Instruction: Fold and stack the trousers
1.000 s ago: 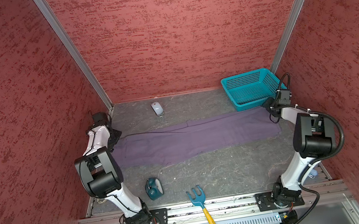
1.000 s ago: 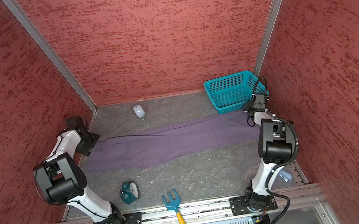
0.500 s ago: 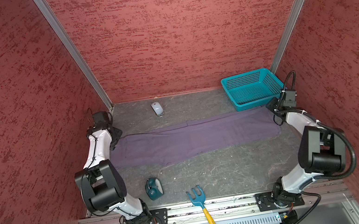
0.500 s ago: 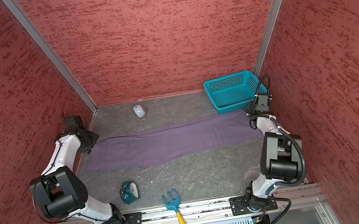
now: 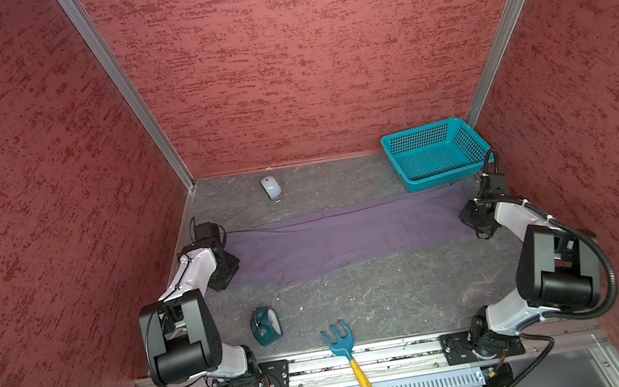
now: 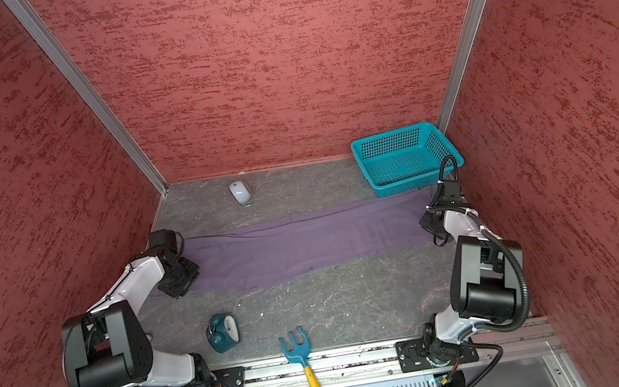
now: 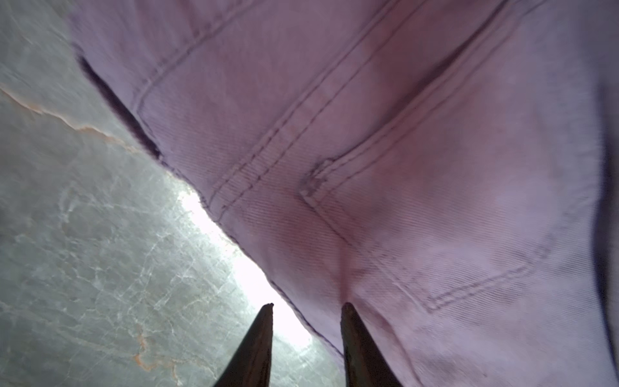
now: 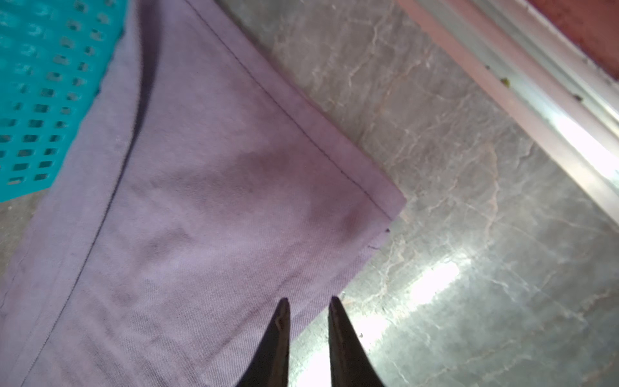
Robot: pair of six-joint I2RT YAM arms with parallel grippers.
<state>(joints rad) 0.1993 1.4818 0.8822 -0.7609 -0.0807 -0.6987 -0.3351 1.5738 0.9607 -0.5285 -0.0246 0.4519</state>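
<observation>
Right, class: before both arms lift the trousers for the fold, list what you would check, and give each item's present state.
1. Trousers lie flat and stretched out: ok.
2. Left gripper straddles the pocket-end edge: ok.
3. Right gripper straddles the long edge near the hem: ok.
4. Jaws closed on cloth: not ok, both pairs stand apart.
5. Basket off the cloth: cannot tell.
6. Clock and rake apart from the trousers: ok.

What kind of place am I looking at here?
Probably a robot test booth: two robot arms bolted to a metal rail, red walls boxing in a grey table, trousers laid out beside odd props like a toy rake.
</observation>
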